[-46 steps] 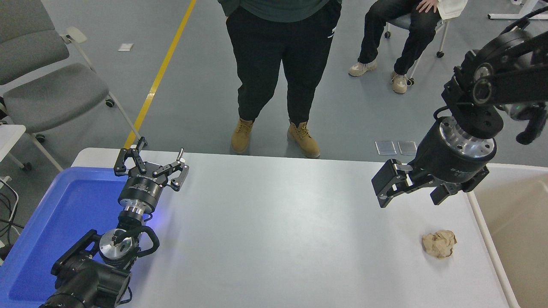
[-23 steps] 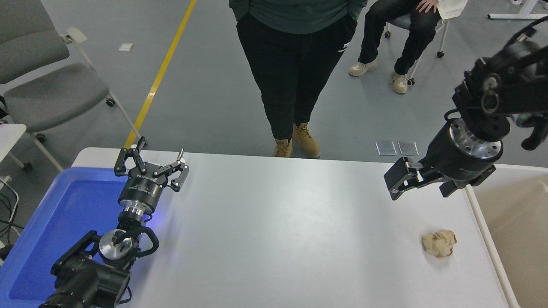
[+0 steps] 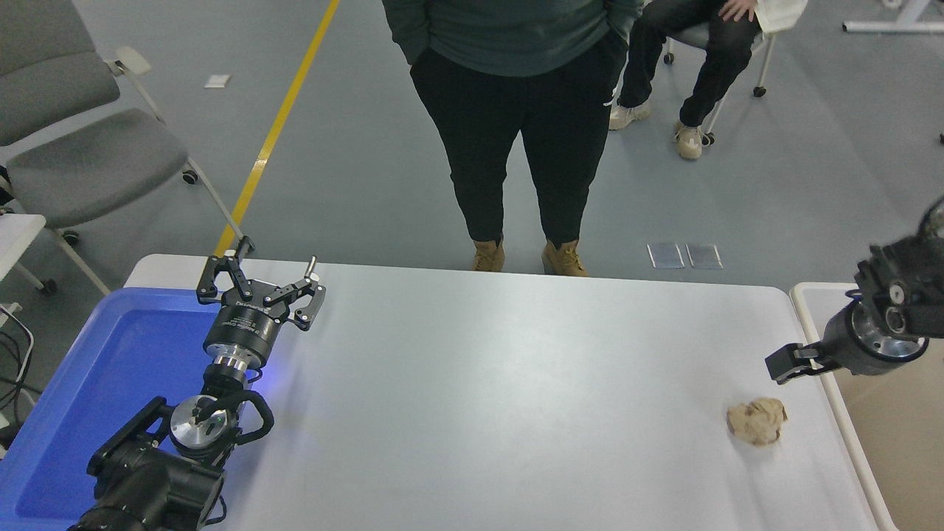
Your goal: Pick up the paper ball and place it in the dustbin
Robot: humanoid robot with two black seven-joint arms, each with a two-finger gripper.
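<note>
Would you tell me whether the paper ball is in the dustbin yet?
Not yet. The paper ball lies on the table, left of the dustbin.

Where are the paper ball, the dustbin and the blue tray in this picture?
paper ball [image 3: 757,421], head view, middle of the crumpled wad.
dustbin [image 3: 841,413], head view, its white left rim beside the table.
blue tray [image 3: 110,369], head view, bare floor of the tray.

bright, even overhead light, sharp focus, soft faint shadows and mild sheen on the white table [image 3: 479,383]
</note>
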